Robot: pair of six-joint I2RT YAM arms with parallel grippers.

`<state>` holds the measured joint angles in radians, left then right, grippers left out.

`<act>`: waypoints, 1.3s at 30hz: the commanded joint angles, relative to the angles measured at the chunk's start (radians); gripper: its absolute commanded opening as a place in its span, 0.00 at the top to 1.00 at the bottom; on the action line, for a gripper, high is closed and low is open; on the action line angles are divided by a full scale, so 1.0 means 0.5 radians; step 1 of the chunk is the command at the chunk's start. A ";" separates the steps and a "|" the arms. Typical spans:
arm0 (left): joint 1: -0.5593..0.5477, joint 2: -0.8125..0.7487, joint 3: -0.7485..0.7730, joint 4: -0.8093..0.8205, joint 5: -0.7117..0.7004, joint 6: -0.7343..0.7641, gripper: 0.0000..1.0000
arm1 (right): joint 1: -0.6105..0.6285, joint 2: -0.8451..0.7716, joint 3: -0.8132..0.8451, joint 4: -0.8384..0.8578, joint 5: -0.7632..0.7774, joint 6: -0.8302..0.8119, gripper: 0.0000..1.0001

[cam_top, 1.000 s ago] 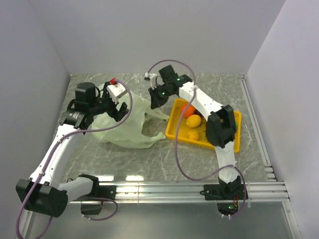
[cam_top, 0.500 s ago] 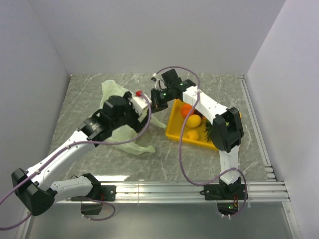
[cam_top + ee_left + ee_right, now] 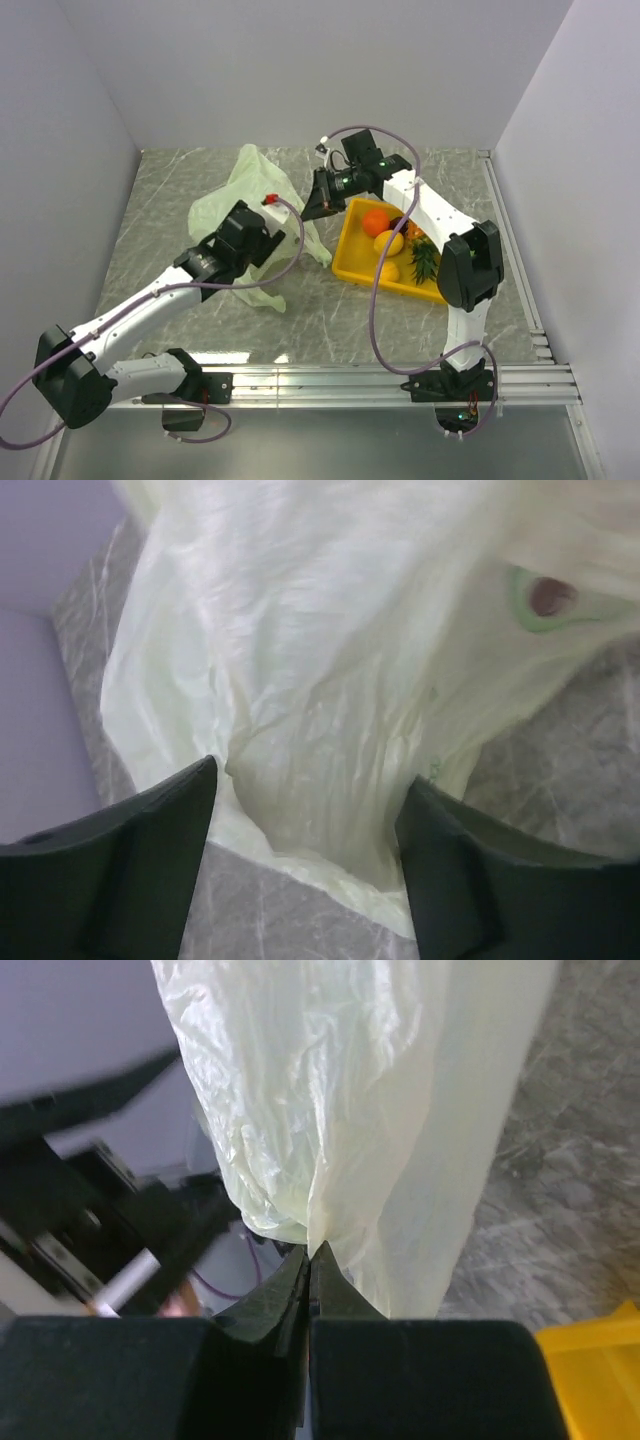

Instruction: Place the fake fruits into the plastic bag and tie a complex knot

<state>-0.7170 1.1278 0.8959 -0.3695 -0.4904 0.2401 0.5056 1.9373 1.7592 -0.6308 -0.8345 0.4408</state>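
The right gripper (image 3: 308,1253) pinches the bag (image 3: 330,1100) at its edge. The left gripper (image 3: 310,778) is spread, with a bag fold straight ahead between its fingers.

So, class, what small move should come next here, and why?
Probably close the left pincer on the plastic bag film between its open fingers. The right pincer is shut on a fold, and the fake fruits lie in the yellow tray; a second hold could open the bag.

The gripper (image 3: 310,780), fingers spread wide, faces the crinkled plastic bag (image 3: 320,650).
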 commanded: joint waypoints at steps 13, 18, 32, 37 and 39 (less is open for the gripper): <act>0.955 0.333 0.754 -1.079 2.290 0.222 1.00 | -0.180 0.123 0.622 -0.638 -0.209 -0.741 1.00; 0.983 0.518 0.804 -1.240 2.762 -0.153 1.00 | -0.244 0.294 0.902 -0.222 0.156 -0.548 1.00; 1.133 0.490 0.546 -0.396 2.650 -0.907 0.99 | -0.483 -0.241 0.467 -0.205 0.356 -0.829 0.14; 1.133 0.533 0.534 -0.304 2.588 -0.968 0.99 | -0.649 -0.619 0.042 -0.398 0.573 -1.050 0.16; 1.130 0.548 0.512 -0.265 2.549 -1.029 0.99 | -0.674 -0.852 -0.182 -0.365 0.711 -1.093 0.19</act>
<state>-0.1501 1.3926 1.1648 -0.5755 0.8127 -0.2157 0.1761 1.6535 1.7668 -0.7822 -0.5797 -0.0204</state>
